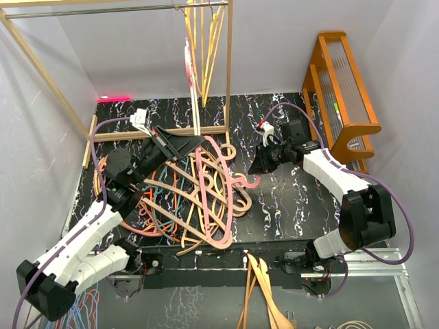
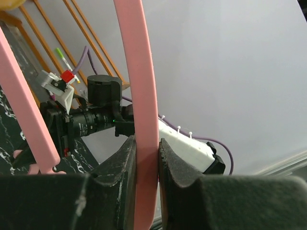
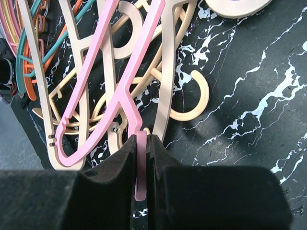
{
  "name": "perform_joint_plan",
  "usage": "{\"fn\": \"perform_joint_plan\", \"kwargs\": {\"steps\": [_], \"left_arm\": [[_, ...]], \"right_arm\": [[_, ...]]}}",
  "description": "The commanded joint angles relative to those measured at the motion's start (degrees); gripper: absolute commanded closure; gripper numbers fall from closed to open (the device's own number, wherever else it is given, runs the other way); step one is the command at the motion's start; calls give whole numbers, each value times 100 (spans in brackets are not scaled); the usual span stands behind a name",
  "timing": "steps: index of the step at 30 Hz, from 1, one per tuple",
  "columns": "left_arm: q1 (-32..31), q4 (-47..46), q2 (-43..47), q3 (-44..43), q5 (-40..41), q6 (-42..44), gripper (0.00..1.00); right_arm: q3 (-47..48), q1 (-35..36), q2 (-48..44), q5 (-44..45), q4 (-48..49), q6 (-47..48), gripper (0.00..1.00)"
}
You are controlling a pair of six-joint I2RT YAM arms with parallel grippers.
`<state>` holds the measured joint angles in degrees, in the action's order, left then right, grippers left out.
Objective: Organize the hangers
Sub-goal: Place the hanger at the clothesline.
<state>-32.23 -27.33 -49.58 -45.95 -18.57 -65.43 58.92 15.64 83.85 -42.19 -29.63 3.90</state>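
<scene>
Pink hanger (image 1: 204,192) lies across the top of the hanger pile (image 1: 164,199) at centre-left of the tabletop (image 1: 288,205), and only R arm has it. L arm (image 1: 89,233) has its jaws pinching the lower end of another pink hanger, hanging from the rod above the far end of the pile. R arm (image 1: 329,171) has its jaws pressed onto the thin strip at the hook end, just right of the pile. Neither pair is spread. Step in hand looks like getting L's hanger settled on the rod (image 1: 123,10) at the far edge, where a few yellow and pink hangers (image 1: 195,48) hang. To do it well, steady the hanging one and let go, and keep R's still — tan hangers (image 3: 170,72) lie right against it and could get dragged up w/ it. Can't tell whether any is threaded through. Watch for snags btwn the two pinched hangers. R is on the hook end itself, so prob. that end must be let go before it can catch the rod — L's pinch is on the other hanger.
</scene>
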Motion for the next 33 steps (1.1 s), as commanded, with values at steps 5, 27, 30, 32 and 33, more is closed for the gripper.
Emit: {"fn": "perform_joint_plan", "kwargs": {"steps": [5,27,30,32,33], "left_arm": [[127,-1445,-299,-67,-672,-852,100],[1921,371,-1247,-1958,-598,-630,100],[1948,407,-1526,-2326,-619,-529,100],[1969,410,-1680,-2530,-646,-477,100],[1983,420,-1745,-2651,-652,-436,100]], "right_arm": [[-47,3,-256,19,200,37,92],[-8,0,-62,-131,247,87,92],[40,4,1,-147,257,101,92],[62,9,39,-161,259,99,92],[61,2,51,-165,259,105,92]]}}
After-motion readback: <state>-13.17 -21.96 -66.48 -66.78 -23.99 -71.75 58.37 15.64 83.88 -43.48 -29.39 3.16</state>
